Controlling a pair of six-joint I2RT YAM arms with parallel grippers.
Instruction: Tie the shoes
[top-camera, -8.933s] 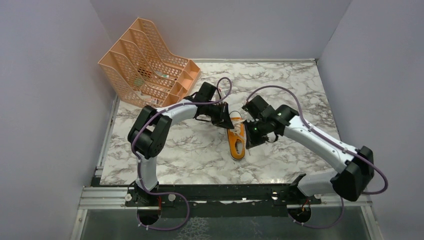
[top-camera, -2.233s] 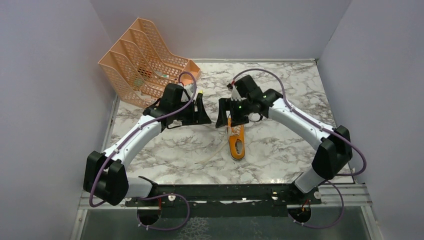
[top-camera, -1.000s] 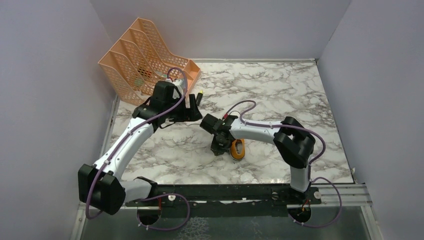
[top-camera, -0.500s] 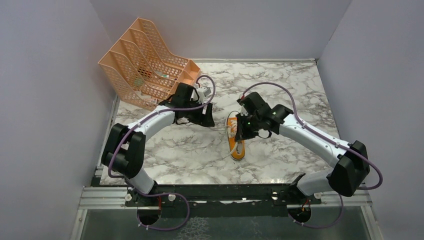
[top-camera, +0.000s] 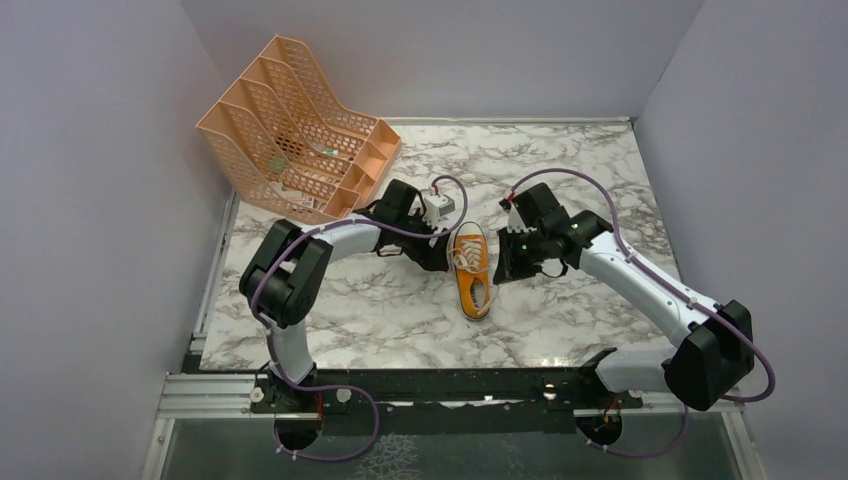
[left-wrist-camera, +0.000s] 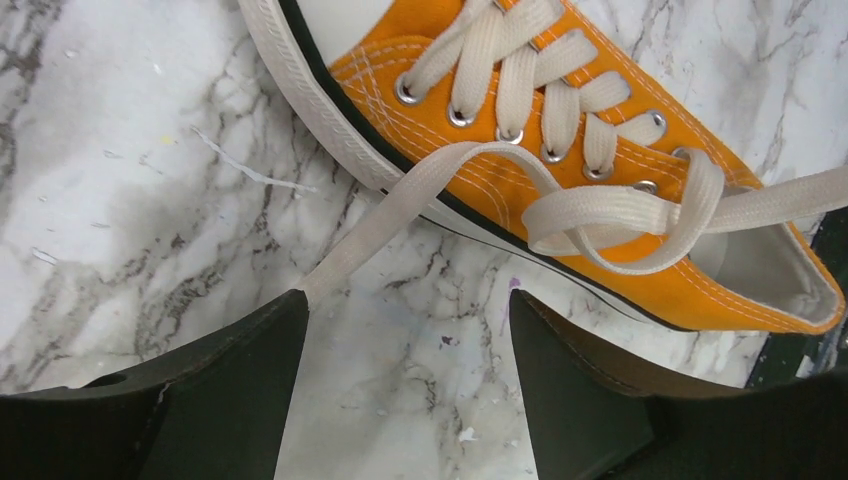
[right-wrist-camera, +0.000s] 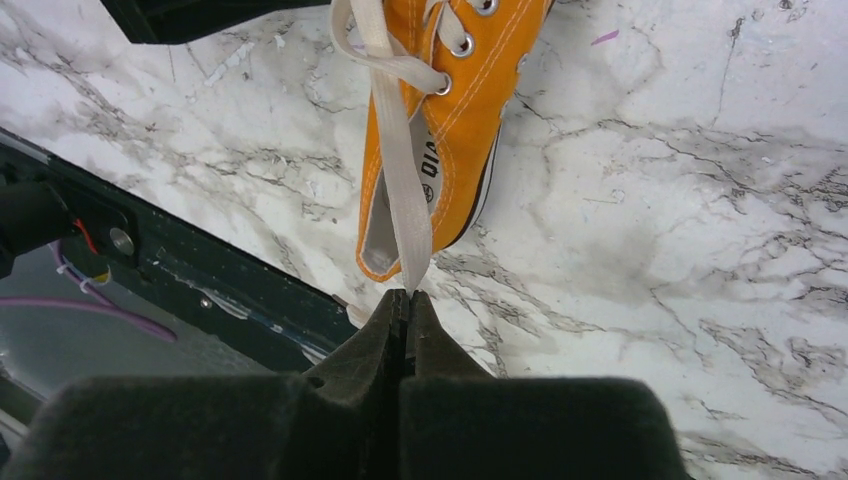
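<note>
From above you see the sneaker (top-camera: 472, 272) lying near the middle of the table (top-camera: 600, 180), toe toward the far edge. Your left gripper (top-camera: 437, 256) is just beside its left side and your right gripper (top-camera: 503, 272) just beside its right. An orange file rack (top-camera: 290, 125) stands at the far left corner. That view does not make the laces (left-wrist-camera: 600, 212) clear. The left wrist camera does: they cross loosely over the tongue, and one lace (left-wrist-camera: 400, 205) runs off the sole down to the tip of one finger (left-wrist-camera: 230, 380). The right wrist camera shows the other lace (right-wrist-camera: 400, 190) stretched from the top eyelets across the heel opening.

Half a second ago the left gripper stood nearer the rack and the right one hung over the sneaker; both now flank it.

Your left gripper is spread wide and grasps nothing, with one lace only meeting that fingertip. Your right gripper is clenched on the end of the other lace.
</note>
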